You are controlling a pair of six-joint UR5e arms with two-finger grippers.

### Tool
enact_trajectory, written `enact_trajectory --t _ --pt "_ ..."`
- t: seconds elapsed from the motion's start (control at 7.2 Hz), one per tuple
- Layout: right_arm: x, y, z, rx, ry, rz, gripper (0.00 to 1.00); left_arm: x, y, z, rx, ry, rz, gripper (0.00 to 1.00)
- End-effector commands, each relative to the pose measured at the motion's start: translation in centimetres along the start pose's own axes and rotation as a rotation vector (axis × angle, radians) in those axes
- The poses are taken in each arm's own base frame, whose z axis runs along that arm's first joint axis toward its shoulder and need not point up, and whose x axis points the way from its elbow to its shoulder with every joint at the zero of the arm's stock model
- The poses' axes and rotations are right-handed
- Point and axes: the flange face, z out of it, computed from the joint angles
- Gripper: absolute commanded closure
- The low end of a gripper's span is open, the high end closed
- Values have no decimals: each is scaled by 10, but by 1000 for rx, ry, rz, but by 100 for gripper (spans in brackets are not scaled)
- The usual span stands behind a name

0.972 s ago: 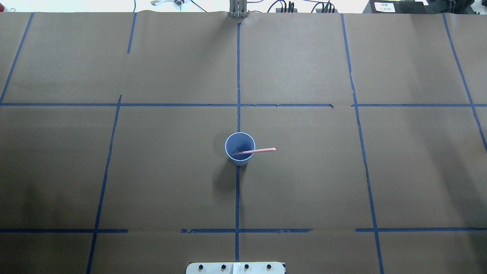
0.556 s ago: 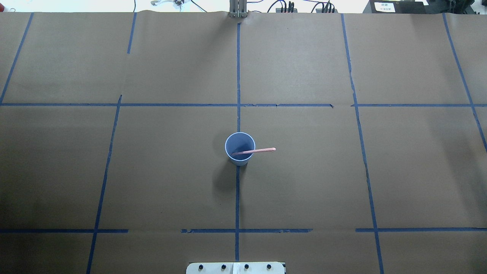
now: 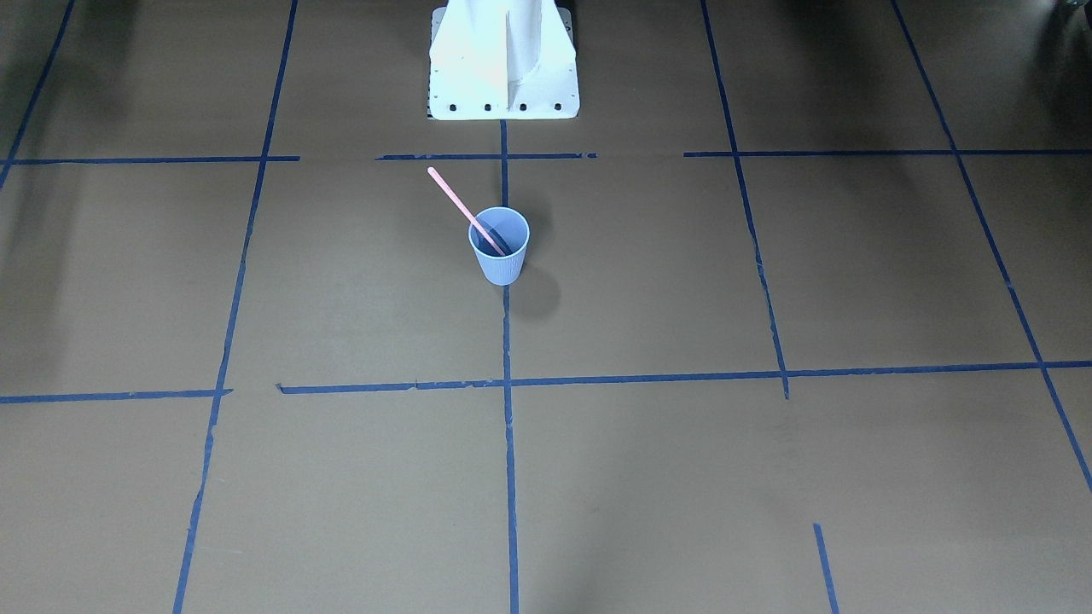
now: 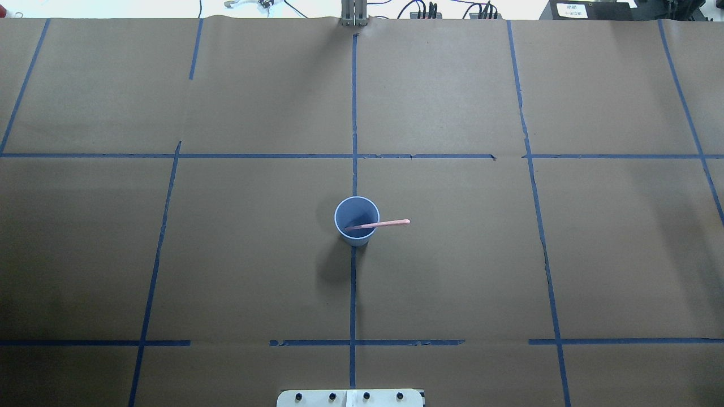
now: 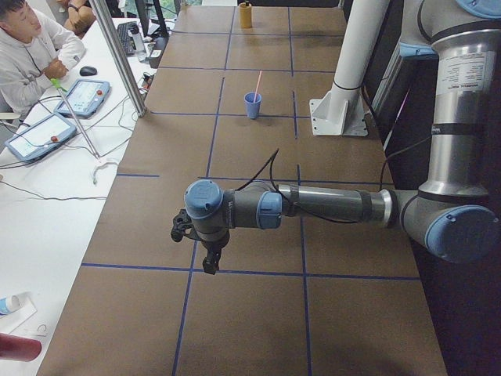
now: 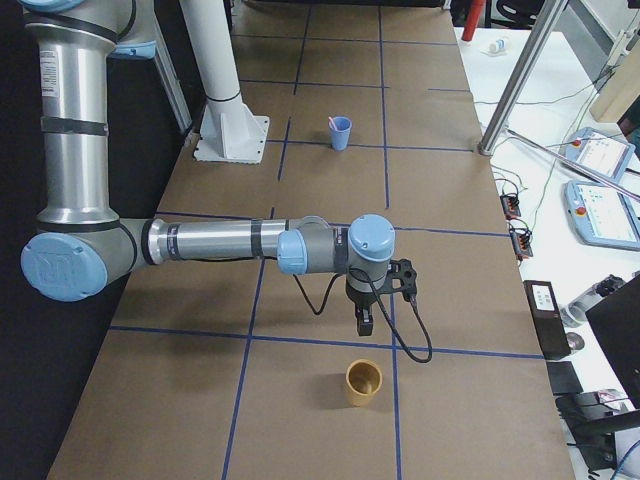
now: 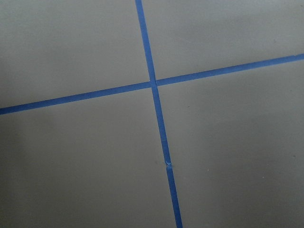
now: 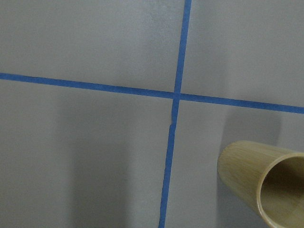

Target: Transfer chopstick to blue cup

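Both grippers hang well apart from the work: the left gripper [image 5: 210,265] over a tape crossing toward its end of the table, the right gripper [image 6: 365,322] just beside a tan wooden cup [image 6: 363,382] toward the other end. Only the side views show them, so whether their jaws stand apart or together cannot be told. The chopstick [image 3: 456,202] stands slanted in the blue cup [image 3: 500,266] at mid-table, lower end inside, free end leaning toward the robot's right and its base. Judged so, the transfer looks complete; neither arm is clearly nearer.
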Motion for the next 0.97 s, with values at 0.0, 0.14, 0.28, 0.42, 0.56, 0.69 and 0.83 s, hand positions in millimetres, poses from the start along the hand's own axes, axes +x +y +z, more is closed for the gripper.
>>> enact_trajectory --t 0.0,0.14,0.28,0.42,0.56,0.69,0.83 --pt "-2 1 -3 -2 -3 -3 0 4 0 -4 -54 16 -60 0" --pt "2 3 2 -9 -4 1 0 11 0 -11 -43 15 -51 0" --pt "-2 4 -1 -3 -23 0 0 10 1 -6 -46 47 -60 0" --pt "2 6 3 -8 -25 5 0 9 3 -3 -42 85 -68 0" --pt "0 11 2 -6 -28 2 0 7 3 0 -46 86 -72 0" --pt "-2 19 0 -2 -28 -2 0 7 3 0 -48 89 -96 0" --pt "-2 24 0 -4 -26 -2 0 14 1 -8 -32 76 -199 0"
